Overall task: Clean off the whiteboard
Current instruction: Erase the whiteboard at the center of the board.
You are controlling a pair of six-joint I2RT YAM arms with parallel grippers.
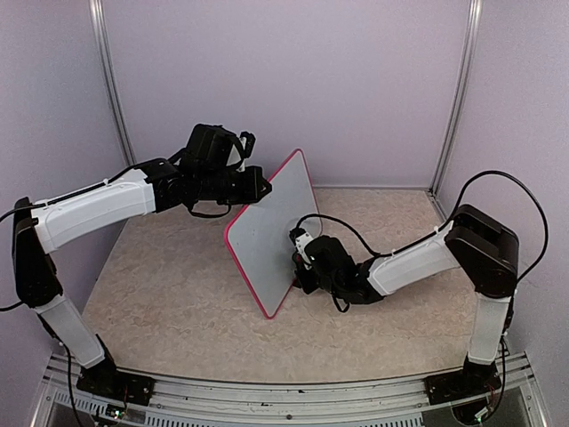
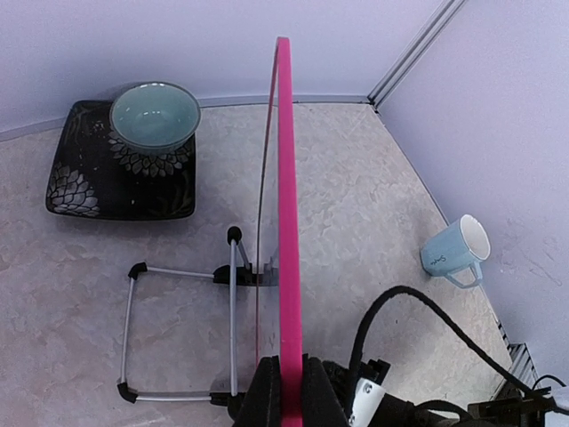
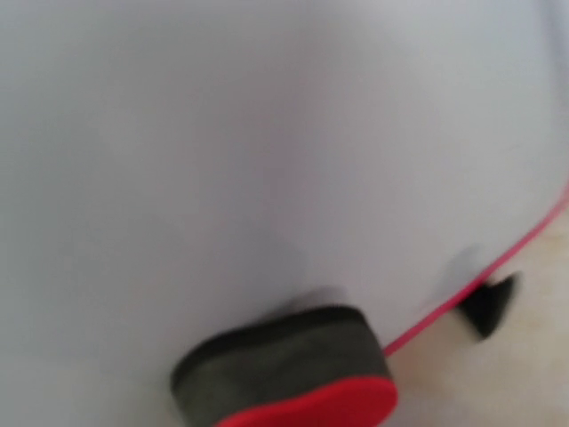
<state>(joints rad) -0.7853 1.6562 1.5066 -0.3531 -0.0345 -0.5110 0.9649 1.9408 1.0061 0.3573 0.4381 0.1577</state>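
step: wipe | whiteboard (image 1: 271,227) upright at counter (image 1: 178,302) middle | left end effector (image 1: 258,187) clamped on its top edge | right end effector (image 1: 300,258) clamped on eraser (image 3: 284,369) | press your felt flat, lightly, in overlapping strokes

I work inside a lab test cell: plain lilac panel walls (image 1: 356,89), metal corner posts (image 1: 456,98), a marble-patterned tabletop (image 1: 169,302), my bases (image 1: 107,378) bolted to an aluminium rail (image 1: 284,391).
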